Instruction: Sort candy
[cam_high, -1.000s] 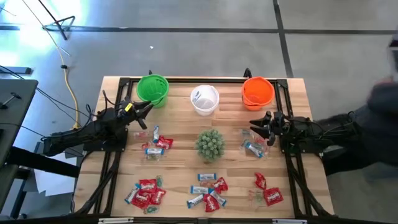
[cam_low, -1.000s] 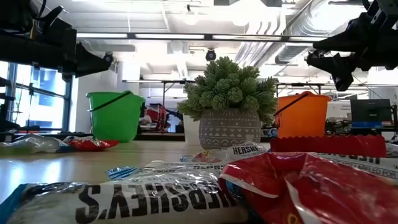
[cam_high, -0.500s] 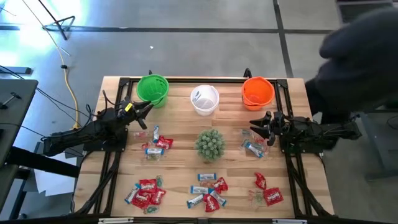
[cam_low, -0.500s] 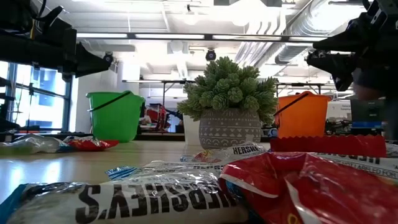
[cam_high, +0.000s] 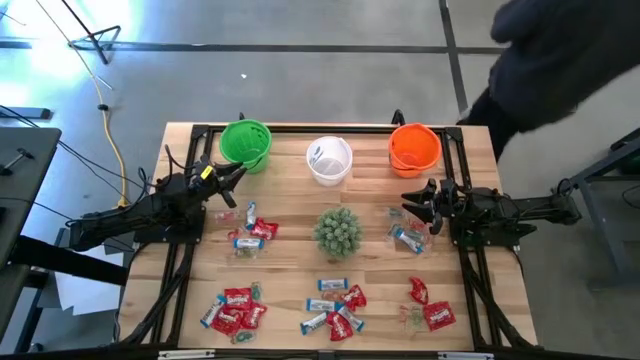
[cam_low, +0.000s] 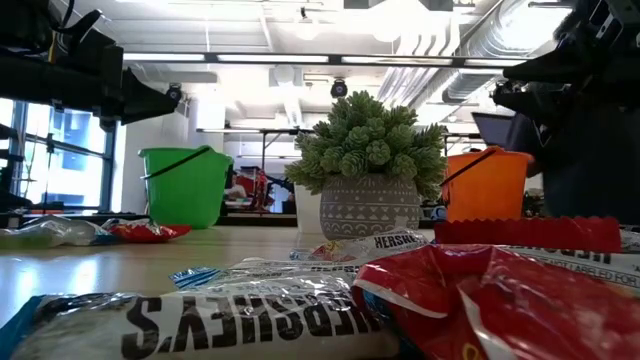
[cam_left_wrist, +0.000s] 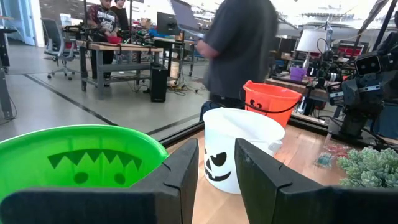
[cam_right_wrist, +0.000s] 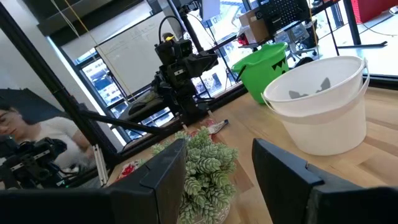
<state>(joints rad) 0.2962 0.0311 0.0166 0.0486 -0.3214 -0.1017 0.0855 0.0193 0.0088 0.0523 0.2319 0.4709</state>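
Along the counter's front edge and mid-sides, candy (cam_high: 334, 309) lies in mixed heaps; left pincer (cam_high: 238, 172) slightly parted, right pincer (cam_high: 413, 196) partly open, both empty. Risk: overlapping wrappers yield a two-colour grab

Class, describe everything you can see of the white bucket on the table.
The white bucket looks like smooth plastic, round and open-topped, with a broad white plastic handle and a black jack-o'-lantern face printed on its side. It stands upright at the table's far edge, between the green bucket and the orange bucket, behind the spiky plant. Neither pincer touches it.
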